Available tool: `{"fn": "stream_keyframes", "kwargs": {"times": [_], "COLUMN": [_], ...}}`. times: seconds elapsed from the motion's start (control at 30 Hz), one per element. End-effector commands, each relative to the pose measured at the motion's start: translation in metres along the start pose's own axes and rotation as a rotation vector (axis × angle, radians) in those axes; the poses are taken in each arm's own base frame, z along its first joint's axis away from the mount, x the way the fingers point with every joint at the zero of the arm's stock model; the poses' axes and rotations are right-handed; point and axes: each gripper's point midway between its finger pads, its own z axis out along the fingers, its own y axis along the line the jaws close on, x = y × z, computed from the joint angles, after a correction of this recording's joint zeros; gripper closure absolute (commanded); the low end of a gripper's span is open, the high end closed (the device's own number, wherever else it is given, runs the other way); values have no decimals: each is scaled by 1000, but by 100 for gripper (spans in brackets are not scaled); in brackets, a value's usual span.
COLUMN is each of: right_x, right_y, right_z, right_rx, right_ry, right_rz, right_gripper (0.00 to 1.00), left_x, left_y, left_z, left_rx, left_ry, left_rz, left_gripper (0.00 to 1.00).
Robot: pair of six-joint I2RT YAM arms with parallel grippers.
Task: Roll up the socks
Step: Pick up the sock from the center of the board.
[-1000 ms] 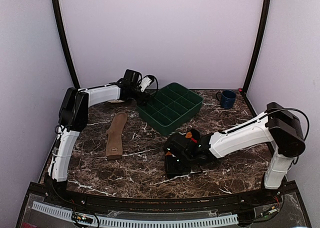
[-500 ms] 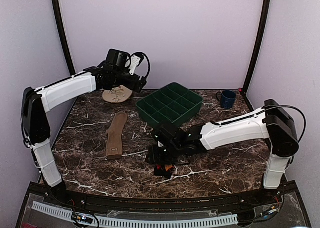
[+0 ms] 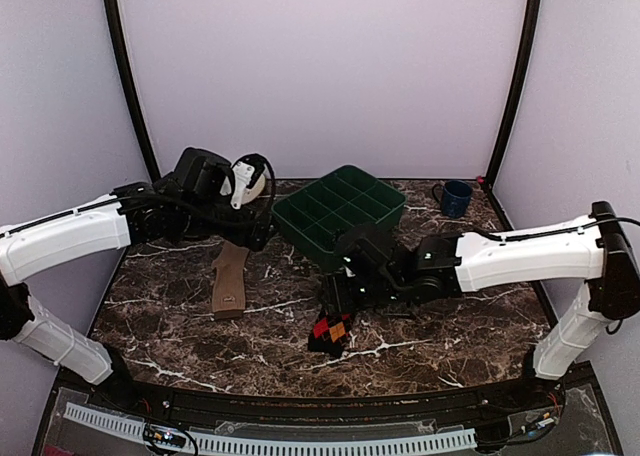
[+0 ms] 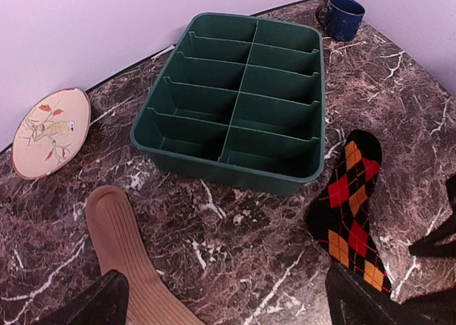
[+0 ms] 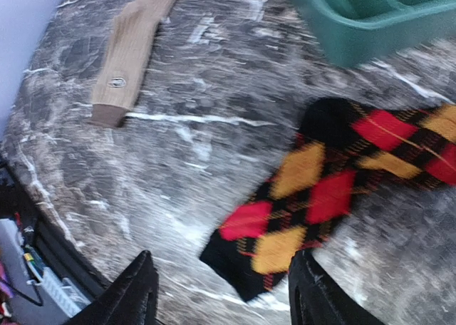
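The tan-brown sock [image 3: 230, 276] lies flat and straight on the marble table, left of centre; its toe end shows in the left wrist view [image 4: 121, 257]. The black argyle sock [image 3: 330, 331] lies flat near the table's middle, with its red, orange and yellow diamonds clear in the right wrist view [image 5: 320, 193]. My right gripper [image 5: 224, 296] hovers open just above the sock's near end, holding nothing. My left gripper [image 4: 228, 311] is open over bare marble between the two socks, and in the top view [image 3: 255, 234] it sits above the tan sock's far end.
A green divided tray [image 3: 340, 216] stands at the back centre, close behind both grippers. A blue mug [image 3: 456, 198] is at the back right. A round beige plate [image 4: 50, 132] with a bird drawing lies at the back left.
My right gripper opened and let go of the argyle sock, then drew back toward the tray. My left arm swung from the plate at the back up over the tan sock.
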Motion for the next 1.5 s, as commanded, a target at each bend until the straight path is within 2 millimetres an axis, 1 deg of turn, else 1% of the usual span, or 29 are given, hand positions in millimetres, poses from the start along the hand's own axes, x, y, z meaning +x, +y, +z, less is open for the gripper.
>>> {"fn": "stream_keyframes", "kwargs": {"times": [0.0,0.03,0.1,0.13,0.2,0.23,0.27,0.3,0.33,0.37,0.43,0.47,0.5,0.53,0.7,0.73,0.77,0.83,0.97,1.03,1.1,1.23,1.27,1.47], "right_x": [-5,-12,-29,-37,-46,-52,-57,-60,-62,-63,-65,-65,-66,-65,-69,-69,-69,-70,-62,-54,-47,-34,-34,-19], "right_y": [-37,-42,-59,-69,-86,-87,-83,-81,-83,-89,-110,-118,-123,-125,-108,-104,-99,-87,-71,-64,-55,-46,-43,-42], "right_z": [-27,-35,-52,-61,-77,-81,-83,-81,-79,-75,-66,-60,-53,-47,-18,-14,-9,-3,14,25,30,39,40,51], "right_rx": [134,147,206,239,285,267,222,191,185,208,284,306,307,292,139,117,92,32,-83,-150,-234,-356,-389,-452], "right_ry": [-123,-170,-299,-364,-469,-493,-505,-507,-504,-485,-426,-399,-372,-344,-229,-207,-187,-157,-92,-53,-23,8,7,47], "right_rz": [-108,-107,-51,-10,64,65,49,29,22,28,57,65,68,69,33,24,16,9,25,37,47,88,106,144], "right_gripper": [33,29,6,0,1,0,0,1,4,7,9,12,17,26,88,96,100,100,100,100,100,100,100,100], "left_x": [18,25,41,51,68,75,84,91,98,104,115,120,125,128,140,141,143,145,149,153,155,151,152,173], "left_y": [-5,-8,-17,-22,-33,-40,-50,-55,-60,-67,-80,-86,-92,-97,-115,-118,-123,-134,-158,-163,-167,-175,-178,-183], "left_z": [-27,-28,-29,-27,-24,-22,-20,-18,-15,-12,-7,-4,0,4,24,27,30,35,38,41,44,44,44,51], "left_rx": [20,30,54,64,89,102,114,116,120,135,156,162,171,177,198,207,220,264,378,393,399,418,422,378], "left_ry": [-13,-9,9,26,59,78,98,115,134,153,190,206,220,236,290,297,307,318,339,353,358,337,338,398], "left_rz": [-76,-72,-69,-71,-73,-72,-59,-52,-53,-58,-64,-64,-63,-63,-87,-93,-97,-103,-100,-98,-100,-97,-93,-65], "left_gripper": [1,1,1,1,1,1,1,1,1,1,1,1,1,1,2,2,3,4,4,4,4,4,4,5]}}
